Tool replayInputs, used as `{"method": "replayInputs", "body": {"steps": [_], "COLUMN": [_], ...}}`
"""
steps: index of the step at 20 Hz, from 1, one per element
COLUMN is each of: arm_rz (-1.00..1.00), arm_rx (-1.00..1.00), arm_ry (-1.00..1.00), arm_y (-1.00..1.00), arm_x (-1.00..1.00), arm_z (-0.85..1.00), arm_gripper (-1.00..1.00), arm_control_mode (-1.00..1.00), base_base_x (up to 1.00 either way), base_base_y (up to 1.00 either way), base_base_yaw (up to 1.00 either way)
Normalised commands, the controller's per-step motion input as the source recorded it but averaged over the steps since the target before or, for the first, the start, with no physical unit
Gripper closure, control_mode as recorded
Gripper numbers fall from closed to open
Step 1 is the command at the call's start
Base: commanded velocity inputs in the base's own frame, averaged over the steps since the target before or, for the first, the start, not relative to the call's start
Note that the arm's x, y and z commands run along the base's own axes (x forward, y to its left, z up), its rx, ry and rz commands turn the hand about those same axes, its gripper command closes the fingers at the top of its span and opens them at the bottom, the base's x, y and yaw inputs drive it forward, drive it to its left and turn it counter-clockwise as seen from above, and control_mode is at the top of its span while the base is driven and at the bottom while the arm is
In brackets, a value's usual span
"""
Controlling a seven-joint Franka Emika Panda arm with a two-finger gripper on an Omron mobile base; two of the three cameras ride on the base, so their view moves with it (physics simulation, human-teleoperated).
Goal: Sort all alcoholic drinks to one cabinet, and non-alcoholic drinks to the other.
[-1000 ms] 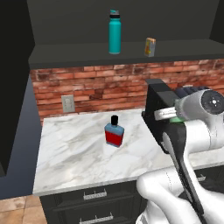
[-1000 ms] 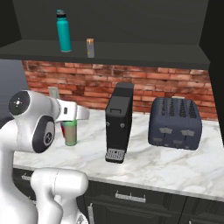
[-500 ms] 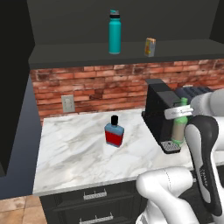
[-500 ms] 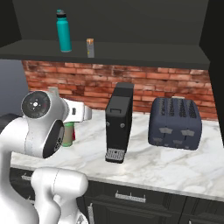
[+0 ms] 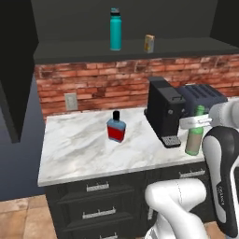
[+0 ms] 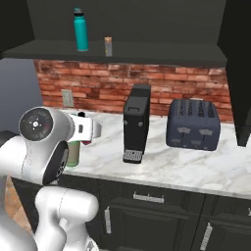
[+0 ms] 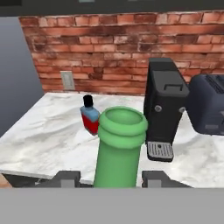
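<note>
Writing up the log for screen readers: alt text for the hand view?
A slim green bottle stands upright between the tool's two dark fingertips, above a marble counter with a flat blue flask, black coffee machine and brick wall behind.

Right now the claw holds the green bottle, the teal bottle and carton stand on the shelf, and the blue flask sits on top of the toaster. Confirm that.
One detail is wrong. The blue flask stands on the marble counter, left of the coffee machine, not on the toaster; the left base view shows it. The claw does hold the green bottle, and the teal bottle and carton stand on the shelf.
</note>
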Motion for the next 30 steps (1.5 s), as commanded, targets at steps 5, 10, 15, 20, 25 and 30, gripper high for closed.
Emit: {"method": "replayInputs", "body": {"steps": [5,10,15,20,25,30], "arm_rz": [0.00,0.00,0.00,0.00,0.00,0.00], "arm_rx": [0.00,0.00,0.00,0.00,0.00,0.00], "arm_ry": [0.00,0.00,0.00,0.00,0.00,0.00], "arm_y": [0.00,0.00,0.00,0.00,0.00,0.00], "arm_x": [0.00,0.00,0.00,0.00,0.00,0.00], "arm_z": [0.00,0.00,0.00,0.00,0.00,0.00], "arm_gripper": [1.00,1.00,1.00,1.00,1.00,1.00], "arm_control_mode": [1.00,1.00,1.00,1.00,1.00,1.00], "base_base_x": [-1.00,-1.00,-0.33,0.00,-0.01,-0.03], "base_base_y": [0.00,0.00,-0.38,-0.99,-0.94,-0.78], "base_base_yaw": [-0.09,-0.10,-0.04,0.00,0.00,0.00]}}
